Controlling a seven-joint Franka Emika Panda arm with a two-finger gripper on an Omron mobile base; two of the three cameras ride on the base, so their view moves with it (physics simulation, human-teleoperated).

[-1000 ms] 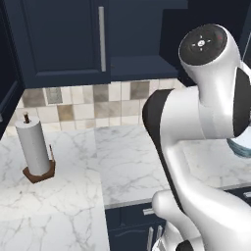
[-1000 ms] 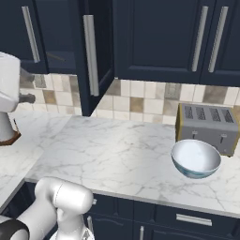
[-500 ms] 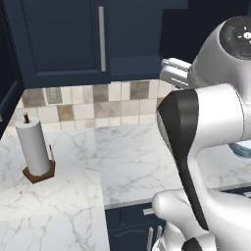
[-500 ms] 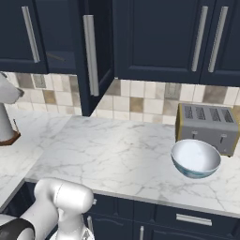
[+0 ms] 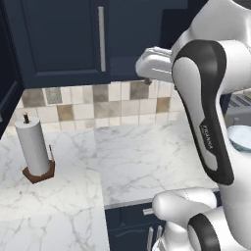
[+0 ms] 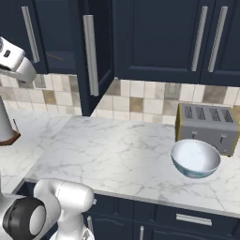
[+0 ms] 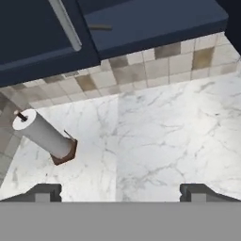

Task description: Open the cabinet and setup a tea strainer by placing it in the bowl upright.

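The cabinet's [image 6: 61,28] right door [image 6: 96,51] stands swung out, seen nearly edge-on with its long silver handle; the left door [image 5: 59,39] is closed. On the open shelf lies a thin dark rod [image 7: 100,27], apparently the tea strainer's handle; its mesh basket is hidden. The pale blue bowl [image 6: 195,158] sits upright on the marble counter in front of the toaster. My gripper [image 7: 121,193] is open and holds nothing. It hangs above the counter below the cabinet, and the white hand [image 5: 154,63] is level with the cabinet's bottom edge.
A silver toaster [image 6: 208,126] stands against the tiled wall behind the bowl. At the counter's left corner stands a paper towel roll [image 5: 33,147] on a wooden base. More navy wall cabinets [image 6: 187,37] hang at the right, and drawer fronts [image 6: 187,218] run below the counter.
The arm has swung upward and the hand has moved left toward the open cabinet. The jaws stayed open. The bowl, the toaster and the doors have not moved.
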